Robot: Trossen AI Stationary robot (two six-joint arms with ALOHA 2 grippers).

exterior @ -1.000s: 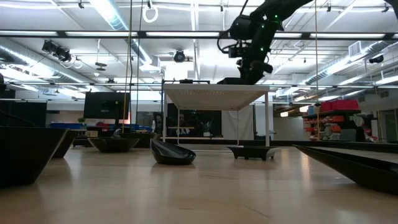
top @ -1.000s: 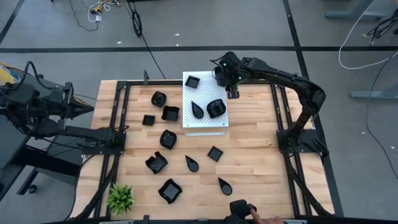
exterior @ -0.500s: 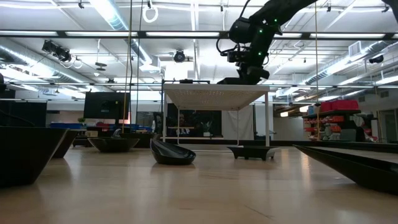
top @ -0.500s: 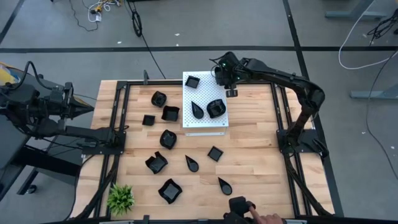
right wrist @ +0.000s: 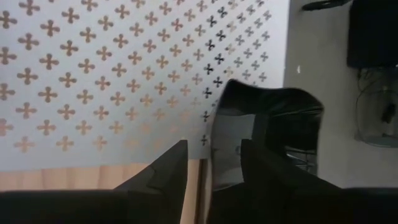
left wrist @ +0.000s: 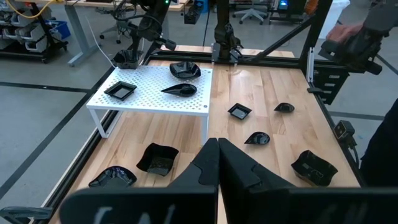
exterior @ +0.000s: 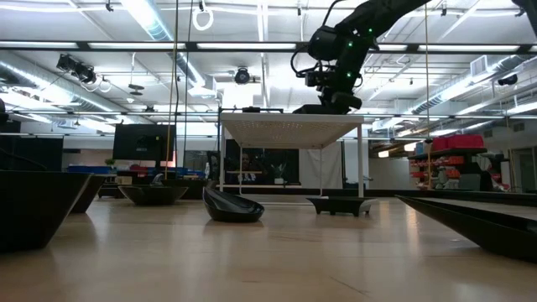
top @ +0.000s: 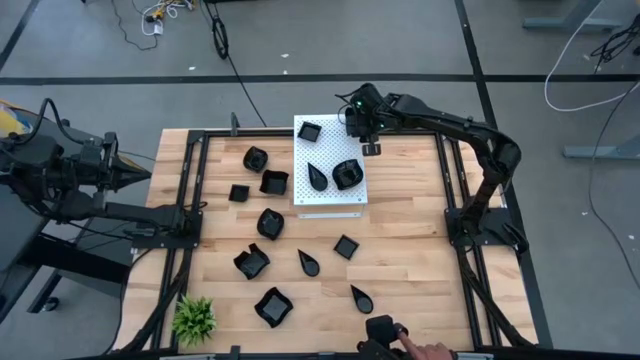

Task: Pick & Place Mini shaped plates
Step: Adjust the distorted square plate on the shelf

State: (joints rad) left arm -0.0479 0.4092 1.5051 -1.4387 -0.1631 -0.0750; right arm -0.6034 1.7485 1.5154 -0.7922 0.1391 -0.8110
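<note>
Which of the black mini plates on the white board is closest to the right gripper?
The plate at the board's far right corner, directly under the right gripper; the square, teardrop and rounded plates lie farther off.

A: What is different from a second ago?

B: The right gripper (top: 356,122) has shifted a little, from just off the far right corner of the board (top: 330,200) toward that corner.

A: Higher or lower?

B: Neither, really. In the low view it hung close over the board's edge; now it sits about as close above it, turned slightly.

A: And its fingers?

B: They have drawn in somewhat. In the right wrist view a plate (right wrist: 267,134) stands between them at the board's corner; whether they grip it, I cannot tell.

A: Anything else?

B: The person's hand (top: 425,352) at the near edge of the table (top: 400,230) has slid slightly.
</note>
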